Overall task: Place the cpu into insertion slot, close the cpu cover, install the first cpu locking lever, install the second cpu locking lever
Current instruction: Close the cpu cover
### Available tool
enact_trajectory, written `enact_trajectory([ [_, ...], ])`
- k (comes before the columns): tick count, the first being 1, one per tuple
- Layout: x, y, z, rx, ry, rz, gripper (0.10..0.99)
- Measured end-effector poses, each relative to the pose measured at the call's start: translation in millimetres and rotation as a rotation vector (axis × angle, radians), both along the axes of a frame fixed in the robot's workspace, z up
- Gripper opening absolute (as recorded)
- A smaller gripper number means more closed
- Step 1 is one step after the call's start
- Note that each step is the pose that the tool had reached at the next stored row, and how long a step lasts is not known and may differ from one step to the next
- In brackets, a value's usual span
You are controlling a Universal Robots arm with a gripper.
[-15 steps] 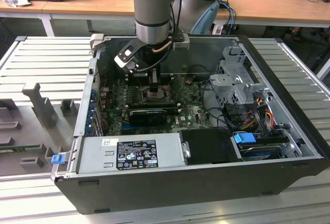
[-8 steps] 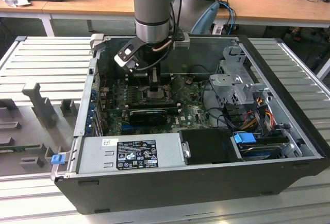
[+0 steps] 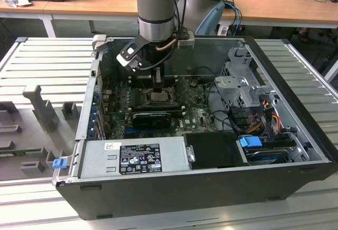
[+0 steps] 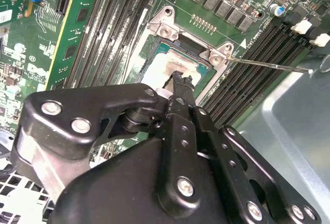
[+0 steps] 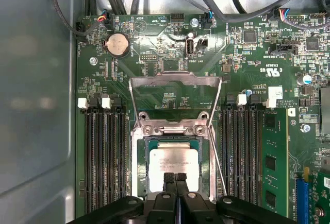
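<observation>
Upper centre of the exterior view, inside the open computer case (image 3: 174, 187), the gripper (image 3: 158, 86) hangs with fingers pressed together, its tips at the edge of the cpu (image 5: 172, 161). The cpu lies in the insertion slot (image 5: 172, 140), and the cpu cover (image 5: 175, 80) stands swung open.
</observation>
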State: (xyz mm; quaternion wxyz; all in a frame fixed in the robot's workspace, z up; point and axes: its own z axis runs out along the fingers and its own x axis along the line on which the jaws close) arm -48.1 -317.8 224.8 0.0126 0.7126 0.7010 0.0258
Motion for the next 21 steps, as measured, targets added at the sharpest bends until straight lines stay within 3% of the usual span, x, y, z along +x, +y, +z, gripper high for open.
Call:
enact_trajectory([
  [3,4.1,-0.7,0.2,0.000,0.0025,0.000,0.106],
  [11,8.3,-2.4,0.2,0.000,0.0024,0.000,0.106],
  [14,8.3,-2.4,12.2,0.000,0.0024,0.000,0.106],
  [18,9.3,-2.4,14.0,0.000,0.0023,0.000,0.106],
  [21,16.7,-2.4,14.1,0.000,0.0031,0.000,0.106],
])
